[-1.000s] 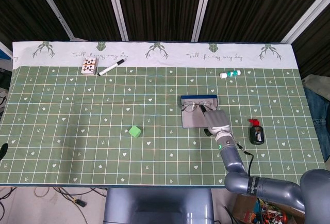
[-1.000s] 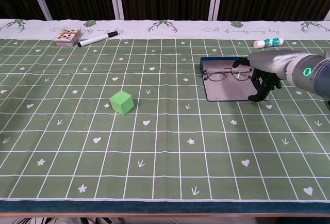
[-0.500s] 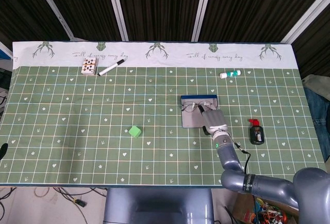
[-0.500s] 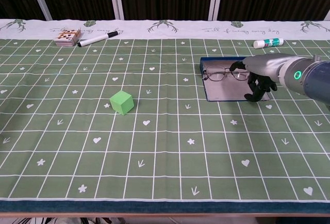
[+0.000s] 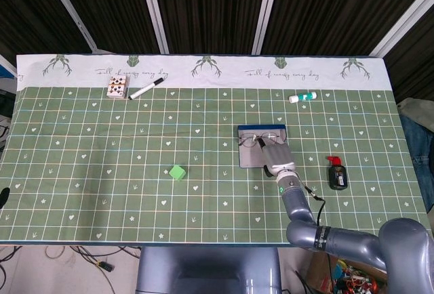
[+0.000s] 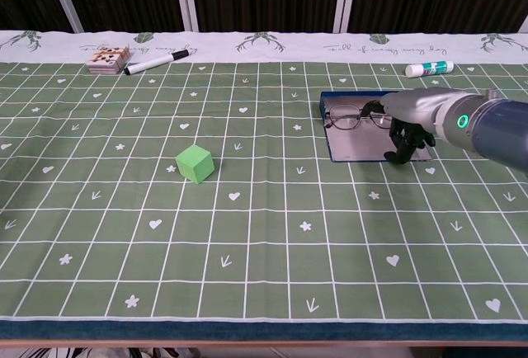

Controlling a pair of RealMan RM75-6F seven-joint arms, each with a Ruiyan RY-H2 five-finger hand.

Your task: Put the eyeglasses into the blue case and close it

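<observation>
The blue case (image 6: 333, 150) (image 5: 243, 161) lies open and flat right of the table's middle, grey lining up. The eyeglasses (image 6: 353, 116) (image 5: 252, 139) lie across its far part, along the blue rim. My right hand (image 6: 406, 121) (image 5: 277, 156) hangs low over the case's right side. Its upper finger reaches to the bridge of the eyeglasses, and its other fingers curl down onto the lining. The hand hides the case's right edge. The head view shows just a dark tip of my left hand at its left edge.
A green cube (image 6: 195, 163) sits left of the case. A black bottle with a red cap (image 5: 336, 174) lies right of my arm. At the far edge are a glue stick (image 6: 429, 68), a black marker (image 6: 155, 63) and a card box (image 6: 108, 59).
My right hand has slid a little to the left over the case, reaching the middle of the eyeglasses. The case and the other objects have not moved.
</observation>
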